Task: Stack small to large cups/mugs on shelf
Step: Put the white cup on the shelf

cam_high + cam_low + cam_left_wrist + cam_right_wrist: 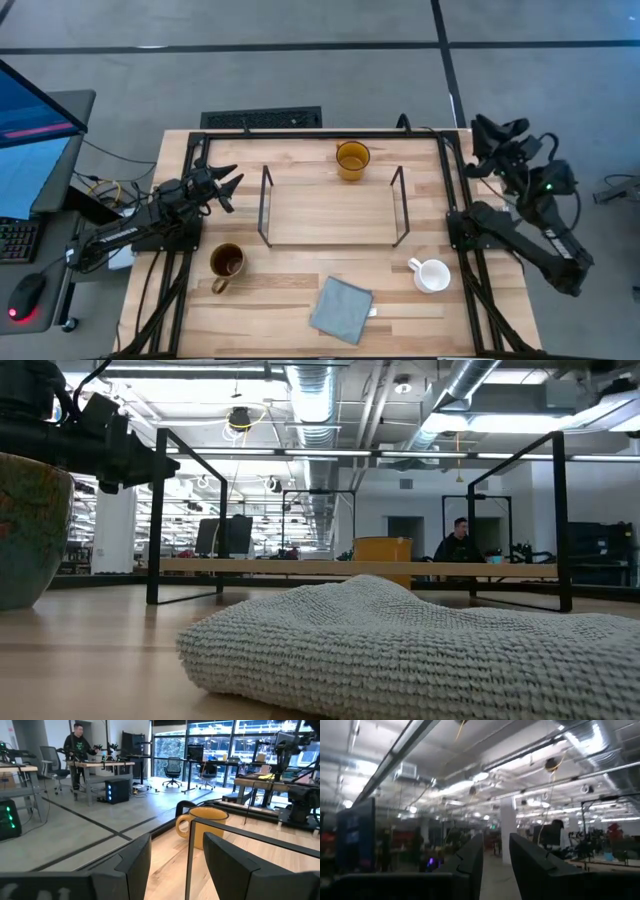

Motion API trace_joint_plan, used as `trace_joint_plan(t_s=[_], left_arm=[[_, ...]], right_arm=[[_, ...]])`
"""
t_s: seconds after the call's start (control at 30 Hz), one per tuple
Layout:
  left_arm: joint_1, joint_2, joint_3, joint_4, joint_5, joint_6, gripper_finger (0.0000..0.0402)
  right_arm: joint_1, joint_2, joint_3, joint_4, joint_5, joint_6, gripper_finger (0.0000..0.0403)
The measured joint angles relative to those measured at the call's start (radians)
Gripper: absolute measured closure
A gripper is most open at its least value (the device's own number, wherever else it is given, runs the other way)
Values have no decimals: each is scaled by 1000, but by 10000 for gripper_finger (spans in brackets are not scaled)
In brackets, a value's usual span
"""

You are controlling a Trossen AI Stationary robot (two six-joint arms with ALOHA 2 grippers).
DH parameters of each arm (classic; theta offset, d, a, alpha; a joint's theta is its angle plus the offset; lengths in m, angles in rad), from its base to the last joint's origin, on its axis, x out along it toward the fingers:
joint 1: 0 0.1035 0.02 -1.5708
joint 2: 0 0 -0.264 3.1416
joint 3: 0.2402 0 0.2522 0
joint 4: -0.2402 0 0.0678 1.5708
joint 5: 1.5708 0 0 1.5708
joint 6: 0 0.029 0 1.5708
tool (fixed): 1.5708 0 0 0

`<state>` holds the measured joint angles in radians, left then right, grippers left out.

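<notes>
The shelf (333,212), a light-wood board with black wire frames at both short ends, stands mid-table. The amber glass mug (351,160) stands on the table just beyond the shelf's far edge; it also shows in the left wrist view (202,826). The brownish-tan mug (226,263) stands upright near the shelf's left near corner. The small white mug (432,274) stands at the right near side. My left gripper (228,187) is open and empty, left of the shelf's left frame, pointing toward it. My right gripper (487,140) is open and empty, raised beyond the table's far right corner.
A grey knitted cloth (341,309) lies on the table near the front edge, between the brownish-tan and white mugs. The shelf's left wire frame (190,855) stands right before my left fingers. A person stands at a desk in the room beyond (77,750).
</notes>
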<state>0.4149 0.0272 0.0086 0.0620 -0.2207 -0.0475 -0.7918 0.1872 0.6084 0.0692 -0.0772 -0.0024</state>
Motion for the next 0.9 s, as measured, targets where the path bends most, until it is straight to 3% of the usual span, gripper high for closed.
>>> trace_joint_plan(t_s=[0.2,0.6,0.9], left_arm=[[0,0,0,0,0,-1,230],[0,0,0,0,0,-1,230],[0,0,0,0,0,-1,230]], right_arm=[[0,216,281,-283,-79,-52,285],[64,580,846,-1123,-222,-20,285],[215,722,1029,-1561,-262,126,285]])
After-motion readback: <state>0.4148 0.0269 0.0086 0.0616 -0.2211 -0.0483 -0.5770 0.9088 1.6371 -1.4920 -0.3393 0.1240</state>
